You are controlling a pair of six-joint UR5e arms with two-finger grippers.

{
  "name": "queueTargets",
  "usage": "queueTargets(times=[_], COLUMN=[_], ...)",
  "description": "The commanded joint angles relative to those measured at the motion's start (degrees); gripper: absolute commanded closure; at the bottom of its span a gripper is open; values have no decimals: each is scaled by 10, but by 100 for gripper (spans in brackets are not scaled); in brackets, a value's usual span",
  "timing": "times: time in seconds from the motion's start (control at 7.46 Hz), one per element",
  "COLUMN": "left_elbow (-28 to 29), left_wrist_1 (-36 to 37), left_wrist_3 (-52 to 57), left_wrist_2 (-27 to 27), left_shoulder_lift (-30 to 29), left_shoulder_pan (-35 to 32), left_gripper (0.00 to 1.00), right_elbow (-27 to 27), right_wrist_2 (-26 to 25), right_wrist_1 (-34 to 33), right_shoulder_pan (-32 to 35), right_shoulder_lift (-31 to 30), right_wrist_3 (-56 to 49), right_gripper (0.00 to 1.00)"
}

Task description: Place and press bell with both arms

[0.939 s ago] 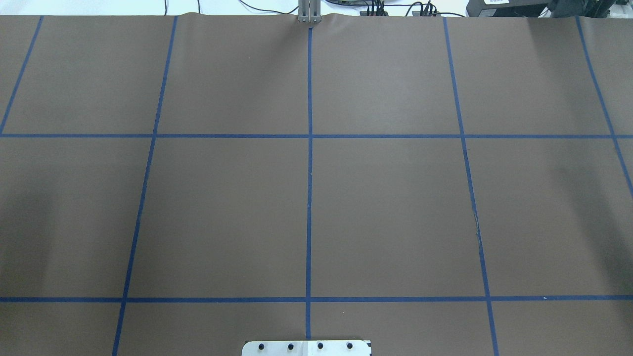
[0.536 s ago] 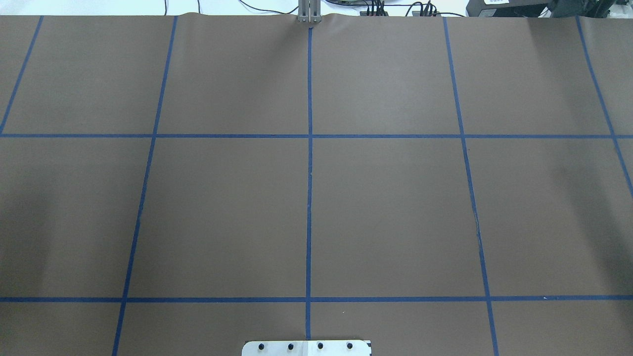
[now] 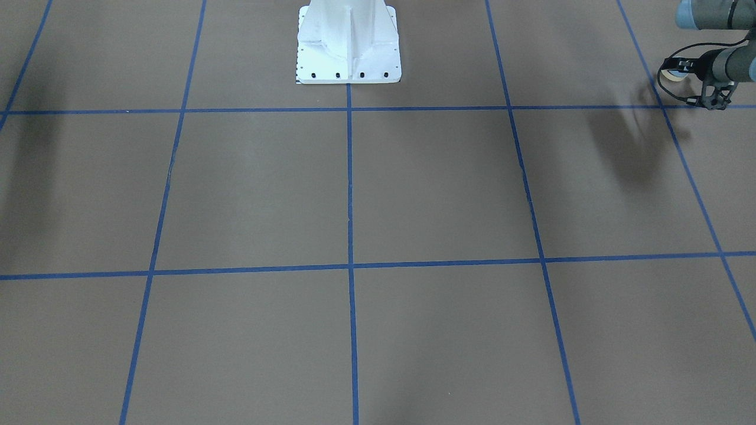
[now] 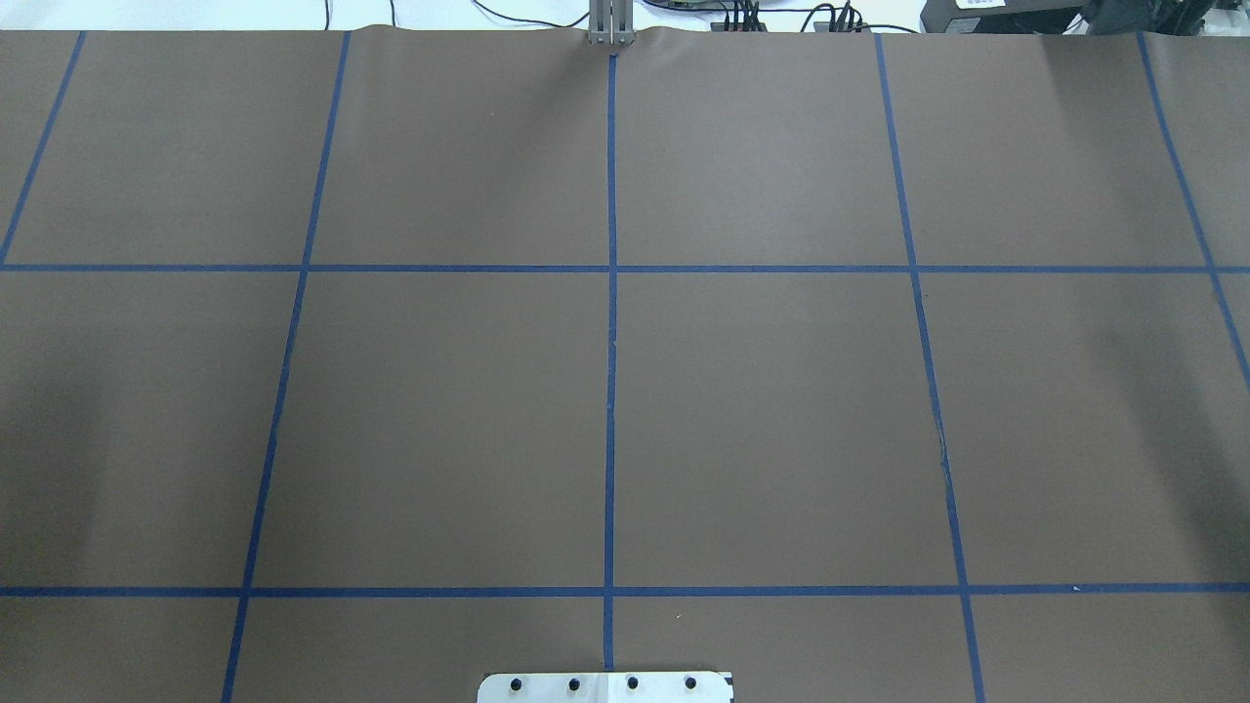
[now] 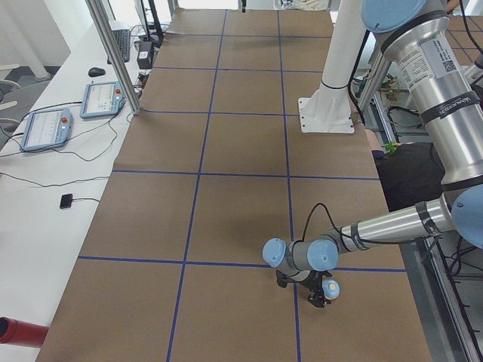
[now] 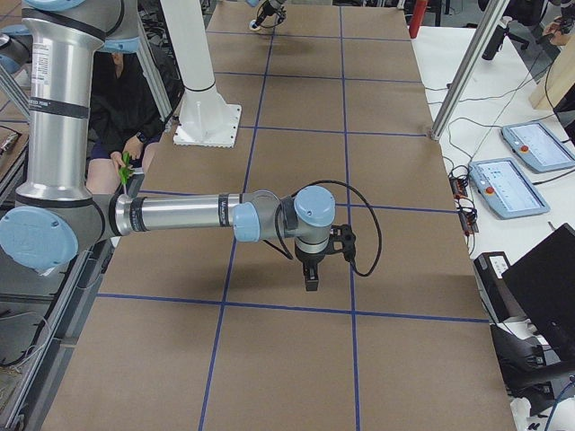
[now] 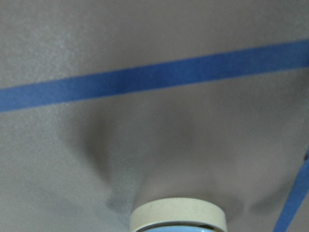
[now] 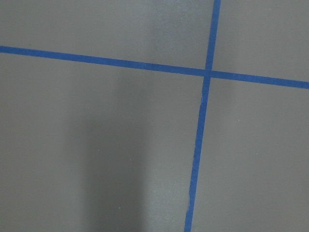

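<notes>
the left gripper [image 5: 323, 292] is still wide open, starting to close by the bell [image 5: 330, 287], at five o'clock in the left-end view, on the table [image 5: 226, 219]. right gripper [image 6: 311, 280]: can't tell.

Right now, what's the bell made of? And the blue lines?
Bell: its cream base looks smooth and matte, plastic or painted metal; I cannot tell which. Blue lines: probably matte tape, flat strips with slightly rough edges, crossing on the brown table.
</notes>
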Motion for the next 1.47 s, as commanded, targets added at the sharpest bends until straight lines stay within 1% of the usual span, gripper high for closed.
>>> queueTargets(times=[0.0, 0.13, 0.27, 0.4, 0.54, 0.8, 0.94, 1.07, 1.21, 1.34], left_elbow=[-1, -1, -3, -8, -24, -109, -143, -164, -182, -191], left_wrist_1=[-8, -13, -20, -28, -27, -22, -21, -21, -20, -17], left_wrist_3=[0, 1, 2, 3, 3, 2, -1, -1, -2, -3], left_wrist_2=[0, 0, -1, 0, 0, -1, -1, 0, 1, 1], left_shoulder_lift=[0, 1, 1, 6, 12, 65, 74, 69, 62, 30], left_shoulder_pan=[3, 3, 4, 4, 4, 2, -4, -14, -61, -121], left_gripper=[60, 70, 74, 74, 75, 76, 80, 80, 80, 80], right_elbow=[0, 0, 0, 0, 0, 0, 0, 0, 4, 5], right_wrist_2=[0, 0, 1, 1, 1, 1, 1, 2, 2, 3], right_wrist_1=[0, 0, 0, -1, -1, 0, 0, 0, 0, -1], right_shoulder_pan=[0, 0, 0, 0, 0, 0, 0, 1, 0, 0], right_shoulder_lift=[0, 0, 0, 0, 0, 0, 0, 1, 1, 1], right_wrist_3=[0, 0, 0, 1, 1, 1, 1, 1, 2, 2], right_gripper=[0, 0, 0, 0, 0, 0, 0, 0, 0, 0])
